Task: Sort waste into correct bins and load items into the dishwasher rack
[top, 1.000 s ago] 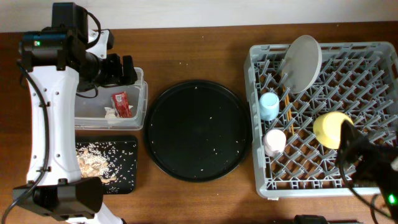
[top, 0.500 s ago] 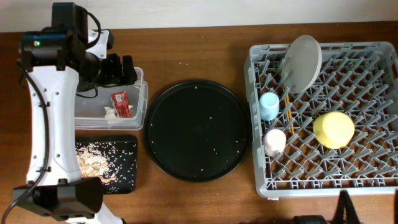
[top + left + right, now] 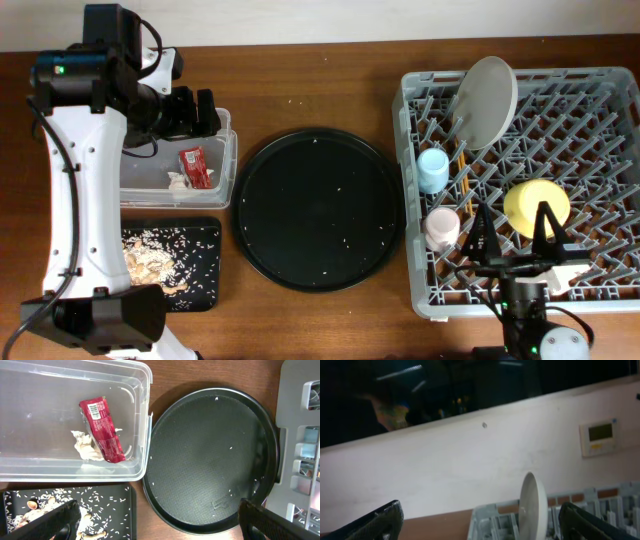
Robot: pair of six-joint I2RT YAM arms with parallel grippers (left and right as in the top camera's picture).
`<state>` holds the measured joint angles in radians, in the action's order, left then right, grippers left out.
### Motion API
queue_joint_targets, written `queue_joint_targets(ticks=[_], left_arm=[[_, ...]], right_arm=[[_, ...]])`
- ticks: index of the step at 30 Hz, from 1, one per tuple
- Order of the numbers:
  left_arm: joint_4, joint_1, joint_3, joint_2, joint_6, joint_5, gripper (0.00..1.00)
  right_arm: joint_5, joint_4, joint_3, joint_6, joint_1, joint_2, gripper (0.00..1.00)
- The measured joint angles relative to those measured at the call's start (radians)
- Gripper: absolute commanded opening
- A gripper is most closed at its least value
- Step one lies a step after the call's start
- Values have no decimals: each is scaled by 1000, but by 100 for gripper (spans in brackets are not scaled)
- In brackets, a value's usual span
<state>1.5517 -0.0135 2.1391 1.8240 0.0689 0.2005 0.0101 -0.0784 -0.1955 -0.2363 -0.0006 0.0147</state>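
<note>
The grey dishwasher rack [image 3: 420, 300] at the right holds the grey plate [image 3: 485, 100] upright, the blue cup [image 3: 433, 168], the pink cup [image 3: 441, 228], the yellow bowl [image 3: 530, 205] and chopsticks [image 3: 463, 175]. The clear tub [image 3: 228, 170] holds the red wrapper [image 3: 101, 430] and the white paper wad [image 3: 85, 447]. The small black tray [image 3: 205, 290] holds beige scraps [image 3: 150, 262]. My left gripper [image 3: 200, 112] is open and empty above the tub. My right gripper [image 3: 512, 235] is open and empty over the rack's front edge, facing the plate [image 3: 532, 507].
The big round black tray [image 3: 318, 208] lies between the tub and the rack, with a few rice grains on it. The left arm's white links run down the table's left side. A white wall shows behind the rack [image 3: 600, 515] in the right wrist view.
My right arm left the yellow bowl, dropped out of view, and now shows at the rack's front edge with its fingers spread. The left arm has not moved.
</note>
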Motion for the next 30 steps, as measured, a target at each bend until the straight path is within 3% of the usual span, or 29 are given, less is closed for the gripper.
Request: queue_joint_targets(ticks=[9,13,17,30], left_arm=[[0,0,0,0,0,0,99],[0,0,0,0,0,0,99],[0,0,0,0,0,0,99],[0,0,0,0,0,0,99]], right_arm=[[-32,-10,179,-4,0,0,98],[-31,153,184,40,1,-2,98],[-25,153,184,184,4,-3,98],[-24,154,184,223,22,-3,98]])
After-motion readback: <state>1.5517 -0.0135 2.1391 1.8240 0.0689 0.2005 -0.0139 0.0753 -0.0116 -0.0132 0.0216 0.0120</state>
